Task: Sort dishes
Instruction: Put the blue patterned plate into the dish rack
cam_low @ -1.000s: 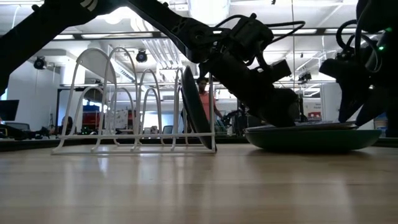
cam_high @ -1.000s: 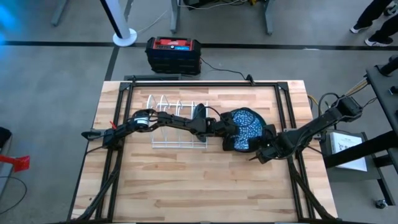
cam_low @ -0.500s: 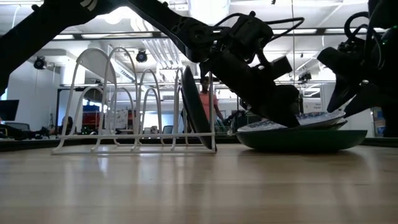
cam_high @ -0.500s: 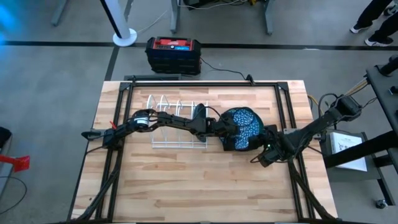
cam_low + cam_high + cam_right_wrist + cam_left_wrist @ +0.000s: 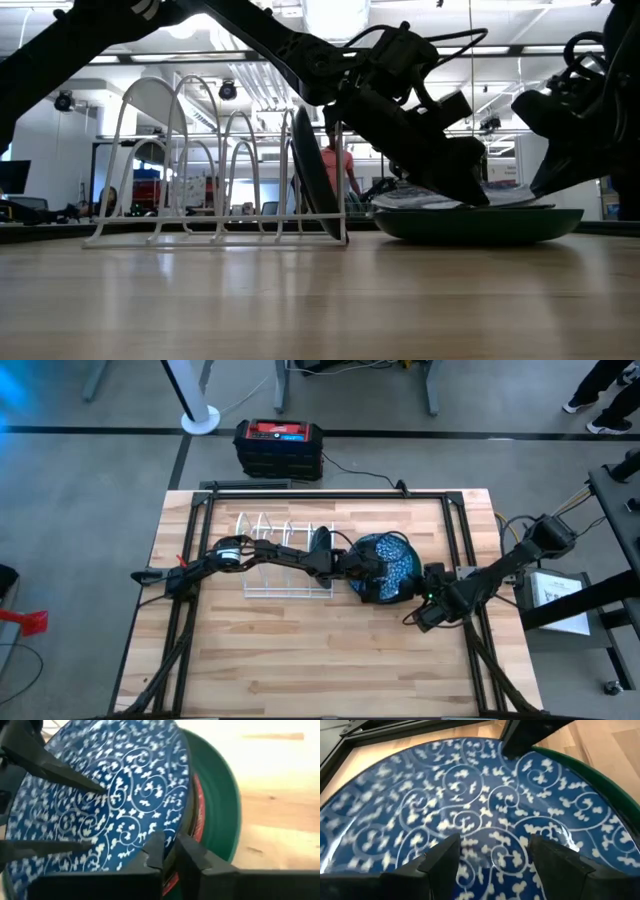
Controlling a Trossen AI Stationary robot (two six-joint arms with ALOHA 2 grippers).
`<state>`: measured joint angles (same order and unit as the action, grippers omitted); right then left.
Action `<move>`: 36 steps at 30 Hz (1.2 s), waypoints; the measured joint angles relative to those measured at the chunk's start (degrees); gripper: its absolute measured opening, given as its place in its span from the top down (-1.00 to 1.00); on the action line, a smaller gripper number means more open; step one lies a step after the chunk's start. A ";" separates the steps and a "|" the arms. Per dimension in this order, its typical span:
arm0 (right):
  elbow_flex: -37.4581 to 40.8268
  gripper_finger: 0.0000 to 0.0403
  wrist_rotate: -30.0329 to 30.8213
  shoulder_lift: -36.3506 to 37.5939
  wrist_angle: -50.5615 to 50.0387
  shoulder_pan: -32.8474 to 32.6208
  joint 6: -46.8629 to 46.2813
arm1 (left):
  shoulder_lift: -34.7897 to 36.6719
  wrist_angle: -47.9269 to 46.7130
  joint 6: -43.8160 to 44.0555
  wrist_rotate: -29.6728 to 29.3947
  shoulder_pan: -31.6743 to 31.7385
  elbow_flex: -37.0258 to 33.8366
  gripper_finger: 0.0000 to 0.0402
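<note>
A dark blue plate with a white pattern [image 5: 390,565] lies on top of a stack, over a red-pink plate [image 5: 196,815] and a dark green plate [image 5: 480,225]. The blue plate is tilted and overhangs the green one toward the rack. My left gripper [image 5: 494,842] reaches over the rack and stands open over the blue plate's face. My right gripper [image 5: 172,842] is shut on the plate's rim at the right side. Another dark plate [image 5: 315,185] stands on edge in the white wire rack [image 5: 285,555]. My left gripper is open, and its fingertips [image 5: 472,188] slant down from the table's left onto the blue plate's upper face [image 5: 470,820]. Whether they press on it I cannot tell. My right gripper pinches the blue plate's rim [image 5: 170,832] on its right side, one finger above and one below. The fingers slant down from the table's right. That side is held above the red-pink plate, and the far side rests on the stack.
The white wire rack stands left of the stack under my left arm, with several empty slots. A black frame [image 5: 470,530] runs round the table top. Bare wood lies toward the near edge [image 5: 320,650]. A person shows far behind the rack [image 5: 335,165].
My right gripper has lifted the blue plate's right rim off the stack, which tipped the plate. The plate has then slid toward the table's left and now overhangs the green plate on the rack side. My left gripper has stayed nearly in place.
</note>
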<state>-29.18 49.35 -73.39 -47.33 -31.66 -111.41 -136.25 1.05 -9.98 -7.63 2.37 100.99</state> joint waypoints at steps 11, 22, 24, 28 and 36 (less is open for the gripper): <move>-0.50 1.00 -0.75 0.21 -2.67 -0.12 1.13 | -0.11 0.02 -0.07 -0.19 -0.07 0.36 -0.16; -2.87 1.00 -7.79 1.74 -9.52 -0.09 2.21 | 0.13 -19.39 -1.54 -0.86 0.06 9.60 -0.16; -3.07 1.00 -9.61 1.88 -12.36 -0.07 -0.08 | 0.13 -23.21 -2.28 -0.87 0.25 10.47 -0.16; -3.10 1.00 -12.71 3.13 -12.17 0.28 -1.43 | 0.13 -27.11 -2.51 -0.94 0.72 10.64 -0.16; -3.11 1.00 -13.30 4.41 -10.45 0.33 -2.44 | 0.28 -26.65 -2.50 -1.21 1.80 8.87 -0.16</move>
<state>-32.29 36.05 -68.98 -57.77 -31.33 -113.85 -135.97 -25.59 -12.48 -8.84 4.17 109.86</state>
